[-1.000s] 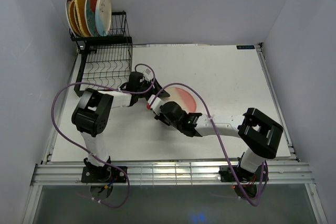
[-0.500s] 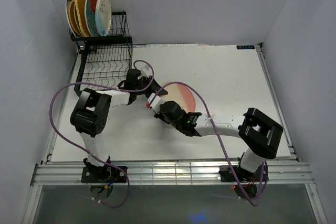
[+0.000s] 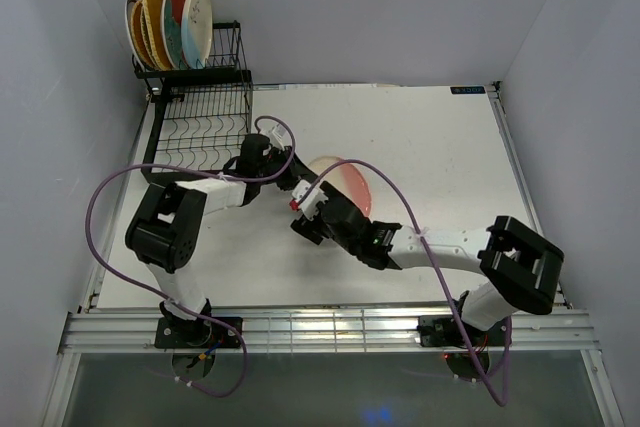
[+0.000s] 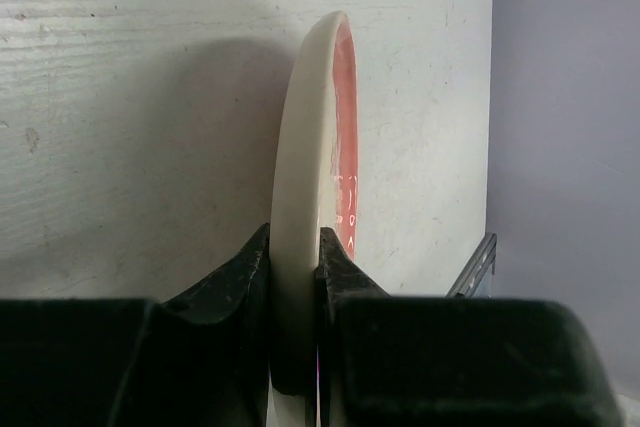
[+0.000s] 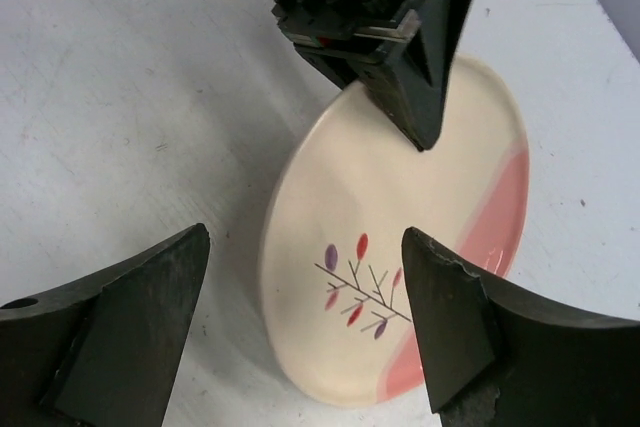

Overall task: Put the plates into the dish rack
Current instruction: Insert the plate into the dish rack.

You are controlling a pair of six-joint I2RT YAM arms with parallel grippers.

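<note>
Now the left gripper (image 4: 297,252) pinches the rim of a cream-pink, twig-patterned plate (image 5: 455,182); right gripper (image 5: 305,247) spread.

My worktop (image 3: 440,137): white, scuffed. Pale lilac walls (image 3: 350,7) on 3 sides. Metal rail (image 3: 320,328) at near edge. Even light.
</note>
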